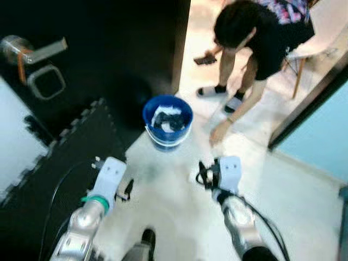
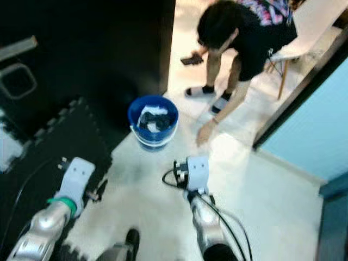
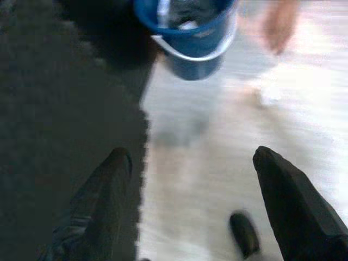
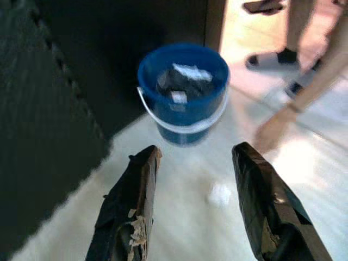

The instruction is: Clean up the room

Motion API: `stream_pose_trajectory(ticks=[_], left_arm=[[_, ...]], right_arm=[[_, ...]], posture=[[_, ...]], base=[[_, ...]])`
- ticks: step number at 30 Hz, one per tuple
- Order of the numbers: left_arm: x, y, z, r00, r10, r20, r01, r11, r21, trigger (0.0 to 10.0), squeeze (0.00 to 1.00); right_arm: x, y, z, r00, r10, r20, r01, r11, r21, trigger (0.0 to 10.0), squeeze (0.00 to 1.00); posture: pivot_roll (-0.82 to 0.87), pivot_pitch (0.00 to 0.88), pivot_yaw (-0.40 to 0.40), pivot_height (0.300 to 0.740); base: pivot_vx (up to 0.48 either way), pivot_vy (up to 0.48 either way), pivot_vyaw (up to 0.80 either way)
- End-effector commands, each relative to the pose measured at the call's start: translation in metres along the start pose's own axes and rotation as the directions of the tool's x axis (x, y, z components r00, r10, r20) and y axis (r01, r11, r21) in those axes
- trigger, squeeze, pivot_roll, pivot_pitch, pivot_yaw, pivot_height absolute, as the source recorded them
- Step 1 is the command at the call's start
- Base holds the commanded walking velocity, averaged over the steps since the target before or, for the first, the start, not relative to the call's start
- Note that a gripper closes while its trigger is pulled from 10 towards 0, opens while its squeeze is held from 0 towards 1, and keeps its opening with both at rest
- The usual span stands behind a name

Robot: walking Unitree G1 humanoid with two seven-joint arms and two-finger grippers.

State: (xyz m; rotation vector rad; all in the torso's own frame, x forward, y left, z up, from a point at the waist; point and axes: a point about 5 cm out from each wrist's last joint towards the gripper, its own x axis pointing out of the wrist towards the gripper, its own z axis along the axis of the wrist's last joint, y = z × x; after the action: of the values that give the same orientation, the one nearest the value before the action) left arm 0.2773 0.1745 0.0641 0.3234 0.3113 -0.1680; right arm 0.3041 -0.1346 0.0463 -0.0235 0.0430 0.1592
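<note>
A blue bucket (image 1: 167, 119) with a white handle stands on the pale floor ahead, beside the dark door. It holds dark and white crumpled items (image 4: 179, 81). A small white scrap (image 4: 220, 193) lies on the floor in front of the bucket. My left gripper (image 3: 193, 155) is open above the edge of the black mat, with nothing between its fingers. My right gripper (image 4: 197, 148) is open too, empty, and points at the bucket from a short way back. In the eye views both grippers (image 1: 126, 190) (image 1: 204, 175) hang well above the floor.
A person (image 1: 261, 32) bends over just past the bucket, one hand (image 1: 217, 133) near the floor, the other holding a phone (image 1: 205, 58). A black foam mat (image 1: 70, 157) lies at the left. The dark door (image 1: 109, 54) has a lever handle (image 1: 38, 51). A chair (image 1: 321, 43) stands far right.
</note>
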Motion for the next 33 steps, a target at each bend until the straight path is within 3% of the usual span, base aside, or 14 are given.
stream_pose_trajectory(ticks=[1, 8, 10, 13, 18, 25, 33], left_arm=[[0.000, -0.006, -0.004, 0.999, -0.029, -0.031, 0.029, 1.000, -0.010, 10.0, 0.00], [0.001, -0.007, -0.006, 0.998, -0.032, -0.055, 0.031, 0.999, -0.021, 10.0, 0.00], [0.001, -0.006, -0.017, 0.995, -0.062, -0.084, 0.071, 0.991, 0.117, 10.0, 0.00], [0.002, -0.003, -0.033, 0.986, -0.074, -0.150, 0.096, 0.985, 0.146, 10.0, 0.00], [0.003, 0.001, -0.049, 0.981, -0.037, -0.191, 0.058, 0.993, 0.107, 10.0, 0.00], [0.004, 0.000, -0.046, 0.986, -0.034, -0.164, 0.046, 0.996, 0.073, 10.0, 0.00], [0.007, 0.000, -0.049, 0.986, -0.040, -0.161, 0.056, 0.994, 0.096, 10.0, 0.00]], right_arm=[[-0.003, -0.001, -0.005, 1.000, -0.006, -0.025, 0.006, 1.000, 0.006, 10.0, 0.00], [-0.003, 0.000, -0.006, 1.000, -0.009, -0.027, 0.009, 1.000, 0.014, 10.0, 0.00], [-0.011, -0.006, -0.022, 0.993, -0.015, -0.114, 0.014, 1.000, -0.012, 10.0, 0.00], [-0.022, -0.014, -0.040, 0.979, -0.038, -0.202, 0.033, 0.999, -0.030, 10.0, 0.00], [-0.043, -0.027, -0.061, 0.949, -0.108, -0.296, 0.112, 0.994, -0.004, 10.0, 0.00], [-0.047, -0.030, -0.063, 0.947, -0.122, -0.297, 0.127, 0.992, -0.001, 10.0, 0.00], [-0.046, -0.026, -0.061, 0.957, -0.102, -0.270, 0.109, 0.994, 0.010, 10.0, 0.00]], posture=[[0.14, 0.149, -0.010, 0.735], [0.14, 0.149, -0.010, 0.735], [0.14, 0.145, -0.013, 0.735], [0.14, 0.145, -0.013, 0.735], [0.12, 0.141, -0.013, 0.735], [0.11, 0.144, -0.009, 0.735], [0.10, 0.139, -0.006, 0.735]], base=[[0.000, 0.000, -0.79], [0.000, 0.000, -0.78], [0.000, 0.000, -0.78], [0.000, 0.000, -0.79], [0.000, 0.000, -0.79], [0.000, 0.000, -0.78], [0.000, 0.000, -0.79]])
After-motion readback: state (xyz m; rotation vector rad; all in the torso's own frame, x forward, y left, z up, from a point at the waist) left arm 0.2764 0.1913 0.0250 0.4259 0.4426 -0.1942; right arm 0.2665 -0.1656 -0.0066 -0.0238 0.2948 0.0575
